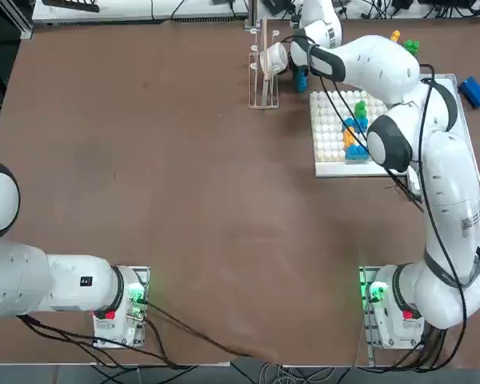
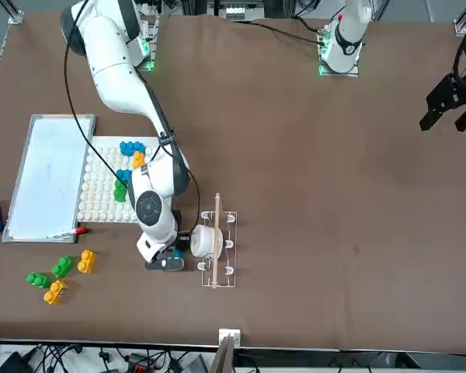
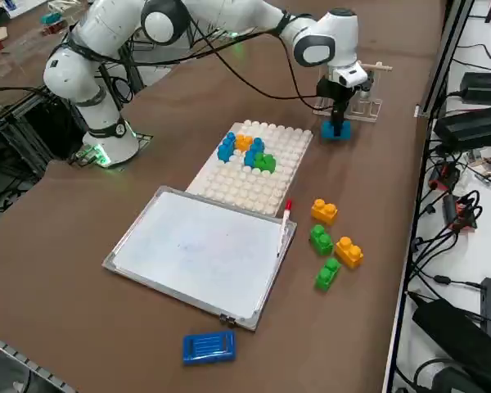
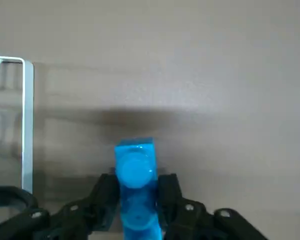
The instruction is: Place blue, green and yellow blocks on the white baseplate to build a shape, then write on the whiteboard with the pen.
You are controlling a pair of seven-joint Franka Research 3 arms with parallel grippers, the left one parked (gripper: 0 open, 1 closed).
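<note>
My right gripper (image 4: 135, 184) is down at the table beside a clear rack, shut on a bright blue block (image 4: 135, 172) that stands on the brown tabletop; one finger presses each side. The same block (image 3: 336, 130) shows under the gripper (image 3: 337, 119) in the right side view. The white baseplate (image 3: 262, 187) carries a cluster of blue, yellow-orange and green blocks (image 3: 245, 151). The whiteboard (image 3: 200, 246) lies next to it, with the pen (image 3: 285, 218) on its edge. Loose yellow (image 3: 324, 211) and green (image 3: 321, 238) blocks lie beside the board.
A clear rack with a wooden rod (image 2: 217, 250) stands right beside the gripper. A ridged blue slab (image 3: 209, 346) lies past the whiteboard's end. The table's edge and cables run close along the loose blocks' side.
</note>
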